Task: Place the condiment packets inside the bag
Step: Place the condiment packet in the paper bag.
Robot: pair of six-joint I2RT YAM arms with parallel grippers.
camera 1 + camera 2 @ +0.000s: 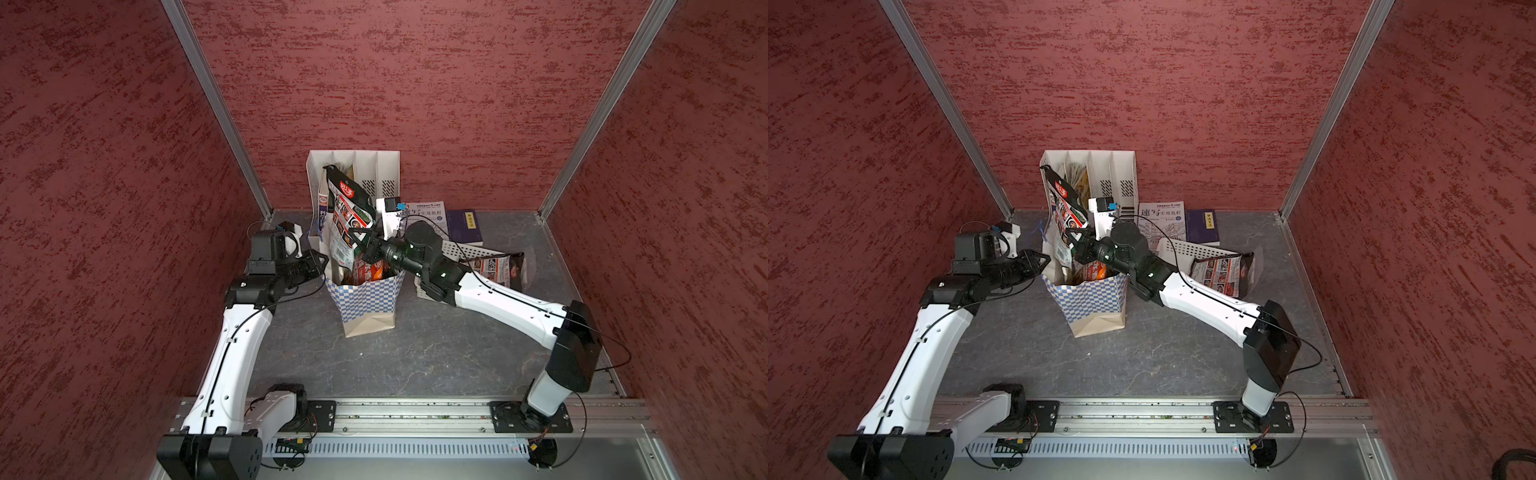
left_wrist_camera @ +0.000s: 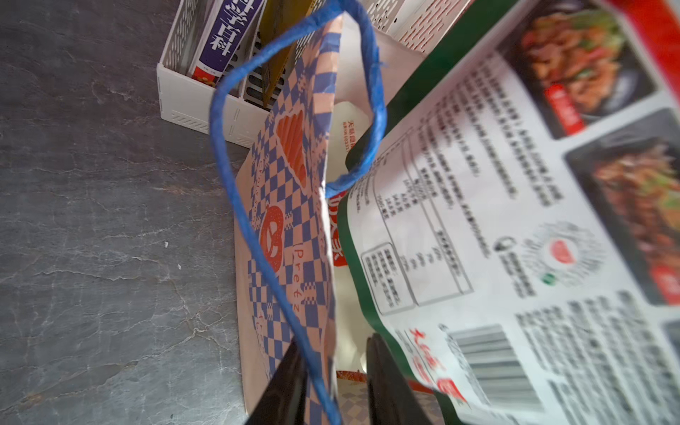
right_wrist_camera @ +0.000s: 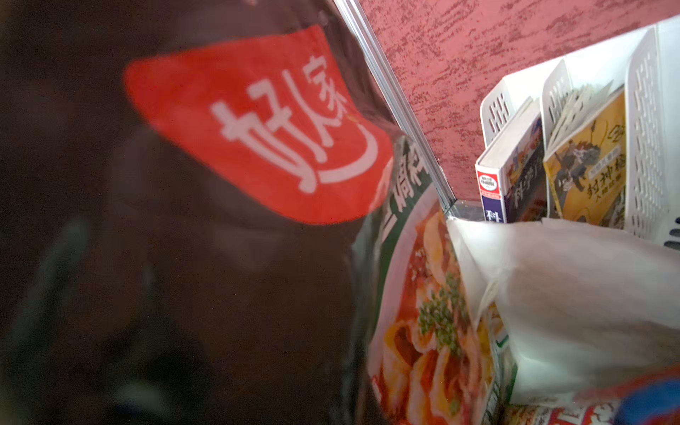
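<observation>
Currently right end effector [image 1: 360, 243] clamps a packet [image 1: 347, 208] over the bag [image 1: 365, 303]; left end effector [image 2: 333, 346] straddles its rim, grip unclear.

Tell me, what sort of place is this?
Probably a robot test booth, not a real room: red textured panels in a metal frame, two arms bolted to a rail, and staged props like a paper bag.

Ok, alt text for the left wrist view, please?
The checkered bag's wall and blue cord handle stand between the left gripper's parted black jaws. A condiment packet, label side showing, leans over the bag mouth; a white file holder of books stands beyond.
</observation>
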